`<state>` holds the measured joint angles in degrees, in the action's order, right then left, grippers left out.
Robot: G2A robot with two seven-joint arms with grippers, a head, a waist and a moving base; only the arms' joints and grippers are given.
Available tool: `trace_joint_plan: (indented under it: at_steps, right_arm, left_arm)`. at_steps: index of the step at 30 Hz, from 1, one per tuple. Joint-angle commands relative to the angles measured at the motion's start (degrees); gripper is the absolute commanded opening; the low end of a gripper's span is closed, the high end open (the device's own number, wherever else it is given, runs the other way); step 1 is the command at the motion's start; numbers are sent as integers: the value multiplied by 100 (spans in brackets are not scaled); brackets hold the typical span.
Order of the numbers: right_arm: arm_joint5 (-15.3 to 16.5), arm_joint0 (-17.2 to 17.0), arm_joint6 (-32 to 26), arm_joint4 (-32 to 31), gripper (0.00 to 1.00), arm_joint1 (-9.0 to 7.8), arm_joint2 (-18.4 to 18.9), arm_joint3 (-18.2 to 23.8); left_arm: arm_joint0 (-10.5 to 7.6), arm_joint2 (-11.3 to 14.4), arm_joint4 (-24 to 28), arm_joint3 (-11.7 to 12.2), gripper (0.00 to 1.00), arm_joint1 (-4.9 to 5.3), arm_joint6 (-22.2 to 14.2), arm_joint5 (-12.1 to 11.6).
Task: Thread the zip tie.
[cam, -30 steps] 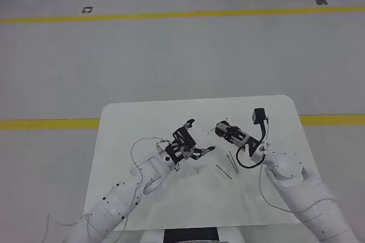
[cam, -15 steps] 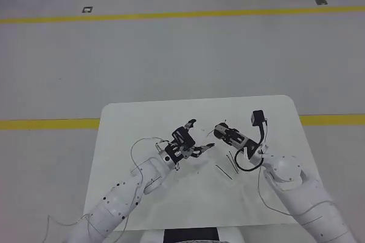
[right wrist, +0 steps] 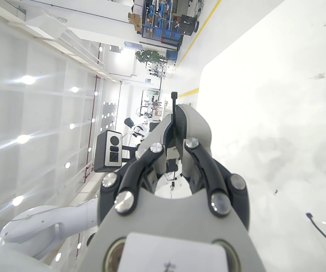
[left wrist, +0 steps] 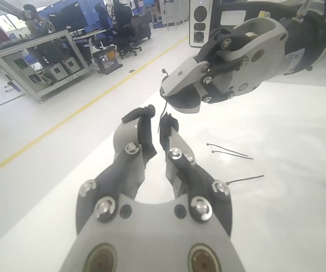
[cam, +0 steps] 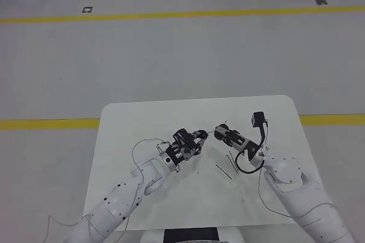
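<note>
On the left, the left gripper (left wrist: pixel 157 116) is lifted off the white table (cam: pixel 128 121) near its middle. Its jaws are closing and stand only a narrow gap apart. The thin black tail of the zip tie (left wrist: pixel 159 125) hangs down into that gap, and it seems that neither pad bears on it. Just to the right, almost tip to tip in the top view, the right gripper (left wrist: pixel 168 96) is clenched on the same zip tie. In its own wrist view the strand runs up between the closed pads (right wrist: pixel 176 120), and the square head (right wrist: pixel 174 95) stands free beyond them. The tie is therefore in the air between the two tools, carried by the right one alone and running roughly straight, with no loop formed. Further right and nearer the robot, three spare ties (left wrist: pixel 228 151) lie flat on the table, well clear of both grippers. As a judgement, the task is at an early-to-middle stage. One tie is picked up and presented, but the threading itself is not yet done. What remains is for the left gripper to close on the tail, bend it round, feed its tip through the slot in the head and draw it through.
</note>
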<state>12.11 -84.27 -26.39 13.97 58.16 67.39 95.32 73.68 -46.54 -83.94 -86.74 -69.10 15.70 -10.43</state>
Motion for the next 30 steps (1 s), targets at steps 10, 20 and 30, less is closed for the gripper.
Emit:
trace_joint_plan:
  at_steps: [10, 20, 30]
  right_arm:
    - [-29, 27, 27, -112, 0, 60, -39, -19]
    - [-77, 38, 25, -206, 0, 107, -54, -43]
    - [-88, 23, -26, -271, 0, 148, -63, -43]
  left_arm:
    - [-29, 52, -11, 7, 8, -16, -1, -73]
    - [-16, 64, -27, -5, 8, -18, 23, -101]
    - [-4, 78, -41, -20, 7, -23, 10, -97]
